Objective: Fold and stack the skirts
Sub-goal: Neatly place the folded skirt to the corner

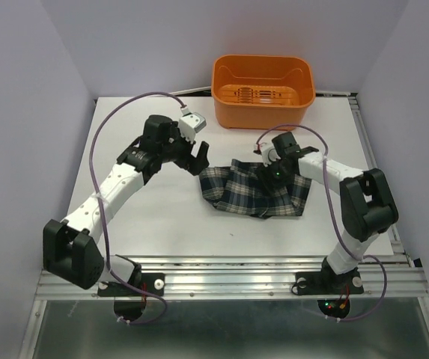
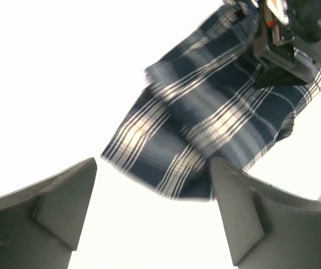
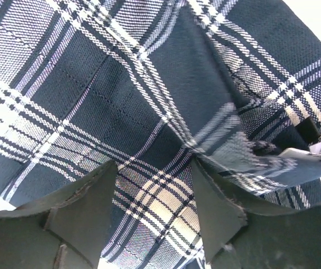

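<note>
One plaid skirt [image 1: 253, 193] lies crumpled on the white table, right of centre. No other skirt is in view. My left gripper [image 1: 197, 160] is open and empty, hovering just left of the skirt's left edge. In the left wrist view [image 2: 153, 162] the skirt [image 2: 205, 112] lies ahead of its spread fingers, not between them. My right gripper [image 1: 269, 175] is low over the skirt's upper middle. In the right wrist view [image 3: 154, 162] its jaws are open, right over the cloth [image 3: 121, 84], with a raised fold beside the right finger [image 3: 216, 207].
An orange plastic basket [image 1: 263, 82] stands at the back edge of the table, behind the skirt. The right arm's gripper shows in the left wrist view [image 2: 278, 50], on the skirt's far side. A metal rail [image 1: 229, 269] runs along the near edge.
</note>
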Robot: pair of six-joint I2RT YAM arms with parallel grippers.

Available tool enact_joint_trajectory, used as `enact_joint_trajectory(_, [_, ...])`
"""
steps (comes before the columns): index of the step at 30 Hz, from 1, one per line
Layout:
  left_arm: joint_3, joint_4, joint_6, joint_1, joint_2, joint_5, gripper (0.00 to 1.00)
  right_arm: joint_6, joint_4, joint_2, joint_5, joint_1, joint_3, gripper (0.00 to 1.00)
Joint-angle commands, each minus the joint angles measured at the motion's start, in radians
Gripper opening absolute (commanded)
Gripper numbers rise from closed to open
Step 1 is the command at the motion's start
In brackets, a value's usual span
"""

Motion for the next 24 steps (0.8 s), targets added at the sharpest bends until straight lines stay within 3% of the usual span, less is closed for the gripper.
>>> enact_joint_trajectory(1, [0.003,0.053,0.018,0.003,-0.073,-0.056,0.99,-0.235,-0.068,-0.03,0.201,-0.108,-0.072,0.64])
enact_joint_trajectory(5, [-0.013,0.056,-0.014,0.003,-0.099,-0.1,0.99,-0.226,-0.149,-0.061,0.19,-0.108,0.006,0.64])
enact_joint_trajectory(10, [-0.028,0.067,0.021,0.003,-0.144,-0.168,0.99,-0.19,-0.186,-0.074,0.282,-0.108,0.091,0.68])
enact_joint_trajectory(16, [-0.012,0.056,0.027,0.003,-0.153,-0.208,0.98,0.052,-0.412,-0.074,0.195,-0.108,0.27,0.73])
enact_joint_trajectory(24, [-0.019,0.062,-0.014,0.006,-0.159,-0.232,0.98,0.158,-0.366,-0.076,0.044,-0.097,0.105,0.75])
